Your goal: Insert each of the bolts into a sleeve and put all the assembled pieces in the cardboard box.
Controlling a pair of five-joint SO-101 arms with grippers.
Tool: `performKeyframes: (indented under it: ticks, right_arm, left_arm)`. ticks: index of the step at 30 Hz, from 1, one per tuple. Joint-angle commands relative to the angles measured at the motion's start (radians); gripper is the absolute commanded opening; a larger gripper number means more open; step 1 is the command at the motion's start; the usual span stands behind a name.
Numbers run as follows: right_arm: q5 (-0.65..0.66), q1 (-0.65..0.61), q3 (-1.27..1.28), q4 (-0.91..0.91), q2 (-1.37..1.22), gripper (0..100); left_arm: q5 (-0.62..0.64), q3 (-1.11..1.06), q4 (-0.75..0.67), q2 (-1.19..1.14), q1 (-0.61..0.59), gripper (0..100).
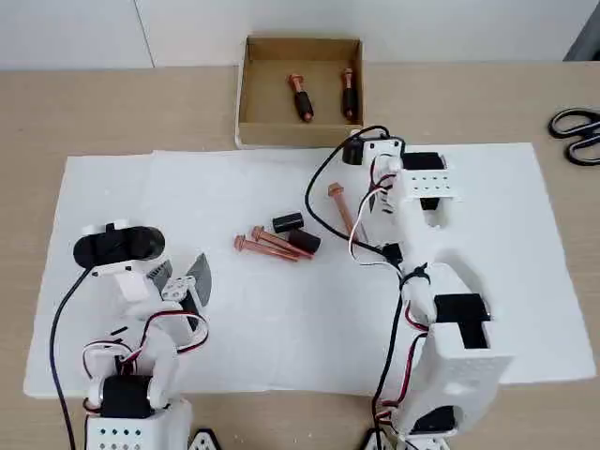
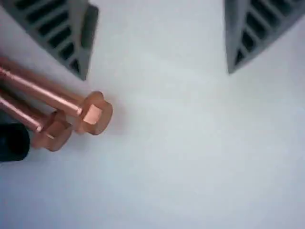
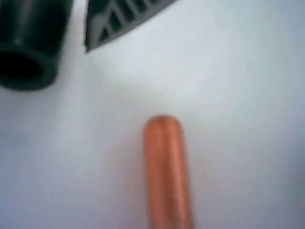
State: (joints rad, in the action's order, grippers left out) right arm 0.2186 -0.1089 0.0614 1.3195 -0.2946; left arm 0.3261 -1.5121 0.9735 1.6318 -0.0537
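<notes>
Nearest the front edge of the table [image 1: 37, 103], on the left part of the white sheet [image 1: 281, 347], the left gripper [image 1: 180, 277] is hanging low and facing the middle of the sheet. Its jaws are standing wide apart, gripping and touching nothing. In its wrist view the heads of the pair of bolts [image 2: 71, 121] are lying just beside one finger, so it is probably being lined up to close on one of them.

Toward the middle of the sheet, those two bolts are lying side by side and touching. Their far ends are reaching a black sleeve [image 1: 305, 242], and a second sleeve [image 1: 288, 222] is lying just beyond it. Keeping the parts this close is likely making the pairing easier.

A little farther on, a single bolt [image 1: 339, 208] is lying apart, with the right gripper [image 1: 373, 208] hovering just beside it. How far that gripper is open cannot be told, and it does not appear to be carrying anything.

At the far edge, the cardboard box [image 1: 246, 94] is holding two assembled pieces [image 1: 302, 97], so three bolts are waiting outside. Scissors [image 1: 577, 131] are lying at the right edge.
</notes>
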Motion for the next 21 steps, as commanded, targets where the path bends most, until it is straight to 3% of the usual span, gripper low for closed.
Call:
performKeyframes:
  ticks: [1,8,16,21]
  right_arm:
    - [-0.015,-0.002,-0.009,-0.022,-0.024,19.7]
    - [-0.015,0.004,-0.025,-0.041,-0.082,19.1]
    - [-0.015,0.005,-0.023,-0.045,-0.077,0.9]
    - [-0.014,0.047,-0.08,0.012,-0.074,0.4]
  left_arm:
    - [0.005,0.005,0.005,0.009,0.006,18]
    - [0.005,0.005,0.005,0.009,0.006,18]
    - [0.005,0.007,0.005,0.009,0.006,18]
    - [0.005,0.019,0.002,0.009,0.006,18]
